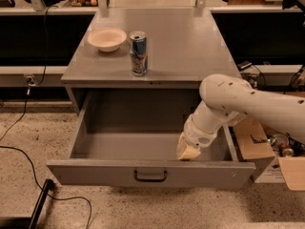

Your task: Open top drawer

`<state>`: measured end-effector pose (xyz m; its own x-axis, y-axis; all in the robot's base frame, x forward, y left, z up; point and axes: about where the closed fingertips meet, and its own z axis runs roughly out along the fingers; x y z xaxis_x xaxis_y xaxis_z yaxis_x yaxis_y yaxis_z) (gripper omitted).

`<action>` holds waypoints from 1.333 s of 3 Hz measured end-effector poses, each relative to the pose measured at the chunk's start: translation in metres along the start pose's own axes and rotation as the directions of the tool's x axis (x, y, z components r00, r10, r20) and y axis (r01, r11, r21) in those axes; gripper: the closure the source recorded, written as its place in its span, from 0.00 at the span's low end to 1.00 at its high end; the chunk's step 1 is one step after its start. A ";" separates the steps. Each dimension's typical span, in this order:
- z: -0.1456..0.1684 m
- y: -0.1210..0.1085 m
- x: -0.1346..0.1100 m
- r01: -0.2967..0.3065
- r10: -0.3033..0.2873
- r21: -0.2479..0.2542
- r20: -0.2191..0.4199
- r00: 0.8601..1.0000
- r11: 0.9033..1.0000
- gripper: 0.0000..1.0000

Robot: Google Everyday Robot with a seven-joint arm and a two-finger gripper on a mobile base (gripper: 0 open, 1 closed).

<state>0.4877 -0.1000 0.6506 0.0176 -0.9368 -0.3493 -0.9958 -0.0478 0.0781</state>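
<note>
Gripper [188, 150], grip state not discernible, hangs inside the top drawer [95, 172] just behind its front panel, right of the black handle [150, 176]; the drawer stands pulled well out, sliding axis toward the camera.

Top drawer [95, 173] and desk [190, 42]: matt grey metal. Claw [188, 151], smooth cream plastic, hung inside the top drawer, front right. Can [138, 54]: glossy.
</note>
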 end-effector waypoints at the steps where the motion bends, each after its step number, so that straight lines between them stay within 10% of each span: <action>1: -0.013 0.024 -0.006 -0.009 0.009 -0.089 0.001 1.000 0.996 1.00; 3: -0.051 0.052 -0.015 0.036 -0.026 -0.193 0.053 0.998 0.981 1.00; 4: -0.077 0.041 -0.015 0.070 -0.064 -0.099 0.061 0.996 0.993 1.00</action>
<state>0.4534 -0.1145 0.7308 0.0760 -0.9089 -0.4100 -0.9784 -0.1473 0.1450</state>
